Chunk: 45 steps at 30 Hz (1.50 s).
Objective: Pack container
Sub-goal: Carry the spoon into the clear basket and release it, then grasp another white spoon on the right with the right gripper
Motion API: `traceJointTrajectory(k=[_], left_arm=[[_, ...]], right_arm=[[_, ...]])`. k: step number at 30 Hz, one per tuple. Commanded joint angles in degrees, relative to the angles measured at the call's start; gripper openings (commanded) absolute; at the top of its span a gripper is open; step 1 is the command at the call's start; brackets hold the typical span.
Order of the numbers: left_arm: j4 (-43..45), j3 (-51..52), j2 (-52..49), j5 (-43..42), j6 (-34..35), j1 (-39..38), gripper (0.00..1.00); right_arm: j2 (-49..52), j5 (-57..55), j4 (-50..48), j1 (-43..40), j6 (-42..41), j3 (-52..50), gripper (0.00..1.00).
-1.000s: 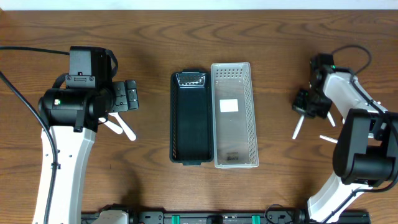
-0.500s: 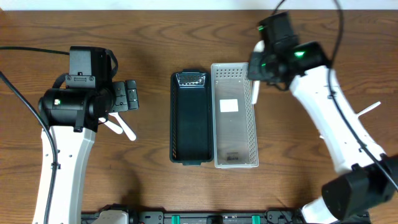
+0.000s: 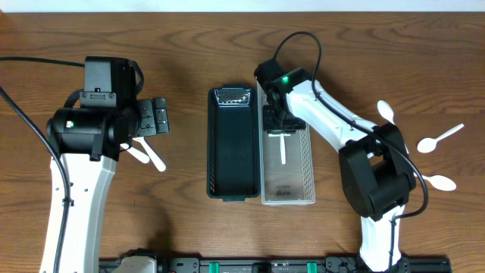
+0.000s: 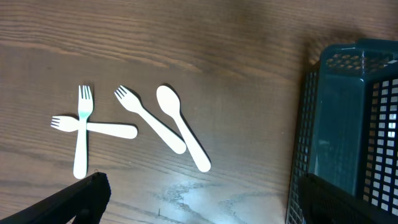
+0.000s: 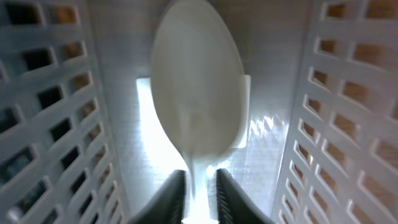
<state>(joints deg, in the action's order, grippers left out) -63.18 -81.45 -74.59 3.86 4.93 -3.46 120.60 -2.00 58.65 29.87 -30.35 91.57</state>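
Note:
My right gripper (image 3: 275,123) is opening and letting go of a white plastic spoon (image 3: 282,149) inside the white perforated container (image 3: 303,163). In the right wrist view the fingers (image 5: 199,198) stand apart on either side of the spoon's neck, with its bowl (image 5: 196,93) pointing ahead over the container floor between the lattice walls (image 5: 43,124). A black container (image 3: 231,148) stands touching the white one on its left. My left gripper (image 3: 158,117) is open and empty, its fingers (image 4: 199,208) wide apart above the white forks and spoon left of the black container (image 4: 348,124).
Two crossed white forks (image 4: 81,124), a third fork (image 4: 146,115) and a spoon (image 4: 180,124) lie on the table at the left, partly under my left arm in the overhead view (image 3: 150,157). Three white spoons (image 3: 386,112) (image 3: 439,139) (image 3: 438,182) lie at the right.
My right arm has swung from the table's right side leftward over the white container, carrying a spoon. The left arm has not moved.

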Motion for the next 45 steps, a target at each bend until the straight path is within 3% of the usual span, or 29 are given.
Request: traceJointTrajectory(k=[1,4,10,12,15,18,30,39,45], left_arm=[[-0.24,-0.42,-0.26,0.70,0.28,0.28,0.98],[-0.24,-0.42,-0.26,0.72,0.28,0.28,0.98],[-0.24,-0.42,-0.26,0.72,0.26,0.28,0.98],[-0.24,-0.42,-0.26,0.72,0.26,0.31,0.98],[-0.26,-0.42,-0.26,0.72,0.26,0.28,0.98],[-0.26,-0.42,-0.26,0.72,0.26,0.28,0.98],[-0.26,-0.42,-0.26,0.72,0.26,0.28,0.98],[-0.24,-0.42,-0.26,0.72,0.26,0.31,0.98],[-0.20,-0.42,-0.26,0.72,0.26,0.31,0.98]], right_arm=[[-1.20,-0.09,-0.55,-0.22,1.84,0.50,0.36],[-2.47,-0.02,0.20,-1.09,5.31,1.90,0.50],[-7.96,-3.89,7.02,-5.49,14.34,9.99,0.53],[-10.45,-5.22,8.46,-8.28,18.03,13.07,0.63],[-13.68,-5.33,10.19,-13.60,25.70,16.87,0.88],[-15.13,-5.29,12.94,-19.34,33.75,18.71,0.93],[-4.87,-4.85,18.16,-39.93,46.36,18.12,0.94],[5.92,-4.74,19.45,-44.13,49.55,17.57,0.91],[8.35,-4.59,14.45,-44.26,50.36,12.07,0.90]])
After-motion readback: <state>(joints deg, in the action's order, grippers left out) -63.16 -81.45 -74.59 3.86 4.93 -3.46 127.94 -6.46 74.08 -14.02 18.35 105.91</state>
